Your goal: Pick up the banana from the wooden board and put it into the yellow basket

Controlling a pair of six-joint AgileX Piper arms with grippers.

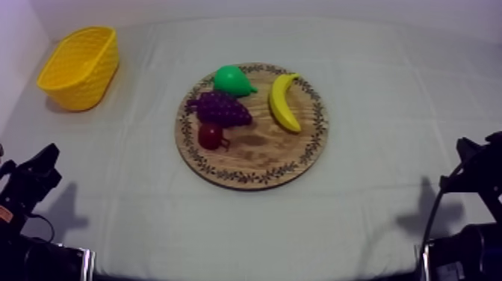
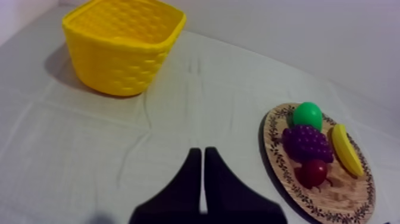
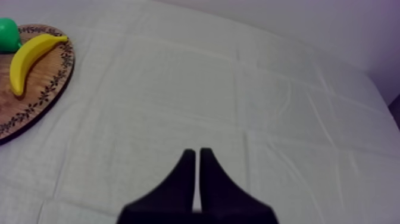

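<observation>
A yellow banana (image 1: 283, 102) lies on the right part of the round wooden board (image 1: 258, 161) at the table's middle. The yellow basket (image 1: 81, 66) stands at the far left, well away from the board. My left gripper (image 2: 203, 154) is shut on nothing, a narrow wedge over bare cloth, with the basket (image 2: 122, 44) ahead of it and the board (image 2: 340, 199) off to its side. My right gripper (image 3: 197, 154) is likewise shut on nothing, the banana (image 3: 28, 56) far from it. In the top view my left gripper (image 1: 45, 161) and right gripper (image 1: 469, 146) rest low at the sides.
On the board with the banana are a green pear (image 1: 232, 80), a purple bunch of grapes (image 1: 220, 108) and a small red fruit (image 1: 210, 136). Wrinkled grey-white cloth (image 1: 388, 90) covers the table. A pale wall rises behind the basket.
</observation>
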